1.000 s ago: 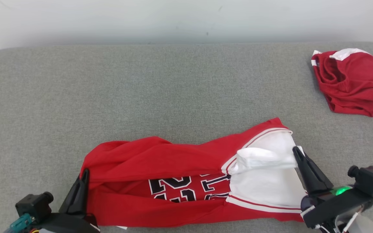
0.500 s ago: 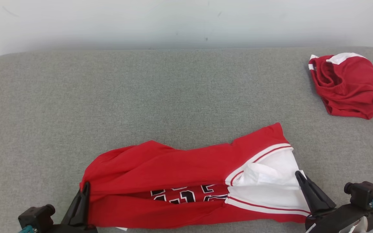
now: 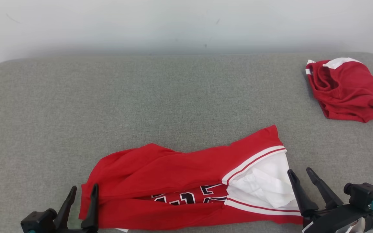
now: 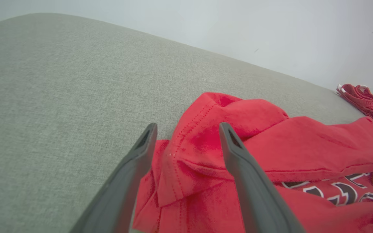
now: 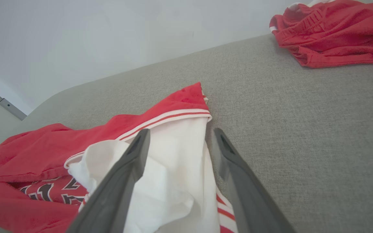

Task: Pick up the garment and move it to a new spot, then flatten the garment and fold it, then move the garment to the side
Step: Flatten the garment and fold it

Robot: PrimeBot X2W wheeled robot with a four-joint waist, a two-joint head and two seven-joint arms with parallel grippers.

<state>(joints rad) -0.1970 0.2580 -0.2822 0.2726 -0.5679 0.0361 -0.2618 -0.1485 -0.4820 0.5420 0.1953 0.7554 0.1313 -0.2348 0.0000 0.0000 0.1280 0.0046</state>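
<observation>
The garment [image 3: 180, 168] is a red jersey with a white sleeve end and dark lettering. It lies rumpled and loosely doubled over along the near edge of the grey padded table [image 3: 141, 97]. My left gripper [image 3: 83, 191] is open at the jersey's left end. In the left wrist view the red hem [image 4: 189, 152] lies loose between the spread fingers of that gripper [image 4: 188, 126]. My right gripper [image 3: 299, 171] is open at the white end. In the right wrist view the white cloth [image 5: 180, 168] sits between the parted fingers of that gripper [image 5: 181, 131].
A second red and white garment [image 3: 345, 90] lies bunched at the table's back right, and shows too as a bundle [image 5: 335, 29] in the right wrist view. A pale wall runs behind the table. Bare grey surface stretches across the middle and back left.
Both grippers have gone from shut on the jersey's ends to open, letting the cloth go. The raised white fold has sunk flat. The camera has tilted a little.
</observation>
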